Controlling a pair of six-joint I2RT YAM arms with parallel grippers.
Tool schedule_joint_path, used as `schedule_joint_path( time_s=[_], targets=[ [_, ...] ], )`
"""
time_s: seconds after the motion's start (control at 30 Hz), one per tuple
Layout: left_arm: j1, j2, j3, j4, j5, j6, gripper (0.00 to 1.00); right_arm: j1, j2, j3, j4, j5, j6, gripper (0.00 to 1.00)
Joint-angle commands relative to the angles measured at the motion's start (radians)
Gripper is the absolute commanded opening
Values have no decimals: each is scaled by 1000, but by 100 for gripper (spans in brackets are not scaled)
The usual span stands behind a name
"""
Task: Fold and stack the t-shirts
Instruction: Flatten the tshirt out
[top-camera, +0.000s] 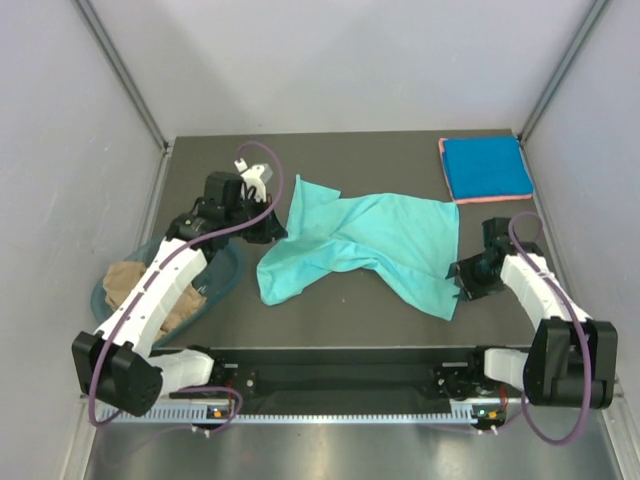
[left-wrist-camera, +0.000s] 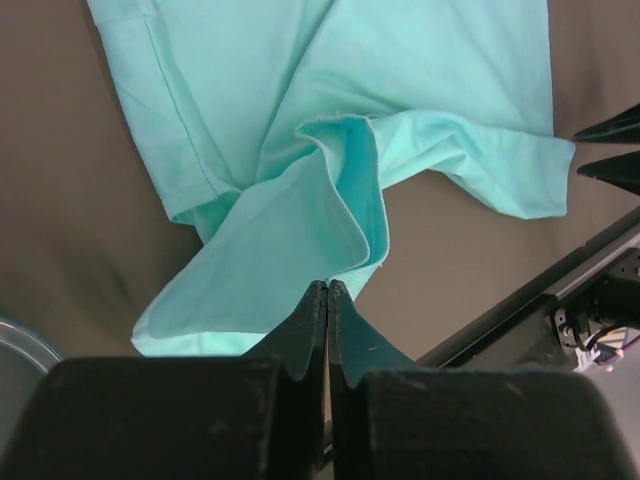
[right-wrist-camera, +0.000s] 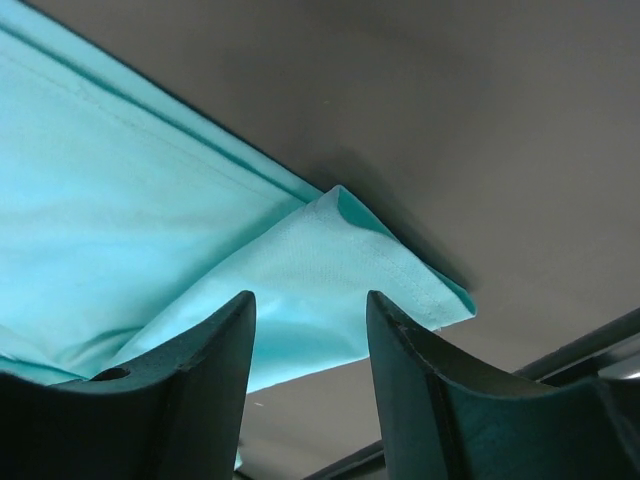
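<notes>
Fabric of the teal t-shirt (top-camera: 370, 240) lies rumpled on the table (top-camera: 330, 325) from above; at our left wrist we see the left gripper (left-wrist-camera: 327, 292) pressed together well above it, and at our right wrist the right gripper (right-wrist-camera: 308, 297) half spread over a corner.

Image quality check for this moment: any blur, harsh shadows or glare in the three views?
Top external: even, soft light, teal t-shirt sharp, faint sheen on the near metal strip. Left wrist: left gripper dark and soft-focused, cloth crisp. Right wrist: right gripper blurred up close, weave sharp, dark shadow under the shirt corner.
</notes>
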Motion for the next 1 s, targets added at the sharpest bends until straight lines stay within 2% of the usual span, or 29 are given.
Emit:
schedule_joint_path(
  time_s=[0.0,0.27,0.83,0.93,0.97],
  targets=[
    [-1,-56,-24,56,28,7,0,-8,41,60,-19,-3,88,49],
    [-3,-99,-59,74,68,14,0,-54,155,121,-44,26,130,47],
    [-4,-125,-68,74,92,24,0,-112,330,120,-21,-17,134,40],
    [-4,-128,-70,76,84,22,0,-114,340,123,-22,-17,130,35],
    [-4,-130,-71,76,83,19,0,-117,342,126,-24,-14,128,29]
  ],
)
